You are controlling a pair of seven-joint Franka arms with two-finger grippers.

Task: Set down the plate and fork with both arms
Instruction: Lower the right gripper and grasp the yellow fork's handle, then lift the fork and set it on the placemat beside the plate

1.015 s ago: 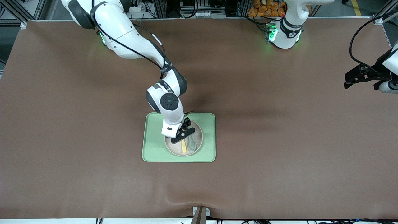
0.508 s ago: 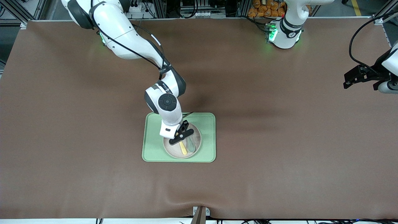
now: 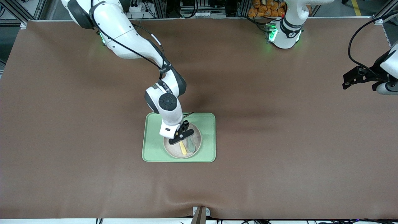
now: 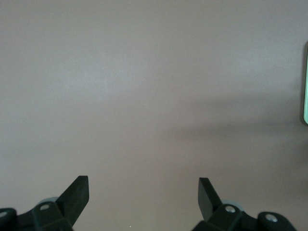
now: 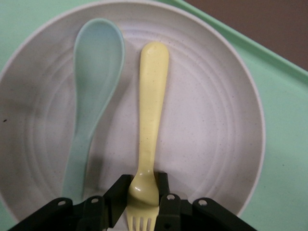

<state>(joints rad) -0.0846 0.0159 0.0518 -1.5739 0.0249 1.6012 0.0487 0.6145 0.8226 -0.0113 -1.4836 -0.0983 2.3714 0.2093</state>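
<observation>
The pale plate (image 3: 178, 151) (image 5: 211, 110) lies on the light-green tray (image 3: 154, 143). In the plate the pale-yellow fork (image 3: 184, 149) (image 5: 151, 115) lies beside a grey-green spoon (image 3: 191, 145) (image 5: 91, 86). My right gripper (image 3: 180, 137) (image 5: 143, 192) is down in the plate, shut on the fork's neck just above the tines. My left gripper (image 3: 353, 79) (image 4: 143, 195) hangs open over bare table at the left arm's end, with nothing between its fingers.
A brown mat (image 3: 279, 140) covers the whole table. The tray's edge (image 4: 305, 86) just shows in the left wrist view. A small metal bracket (image 3: 200, 213) sits at the table edge nearest the front camera.
The right gripper closed on the fork's neck and the plate shifted slightly on the tray. The left gripper stayed where it was.
</observation>
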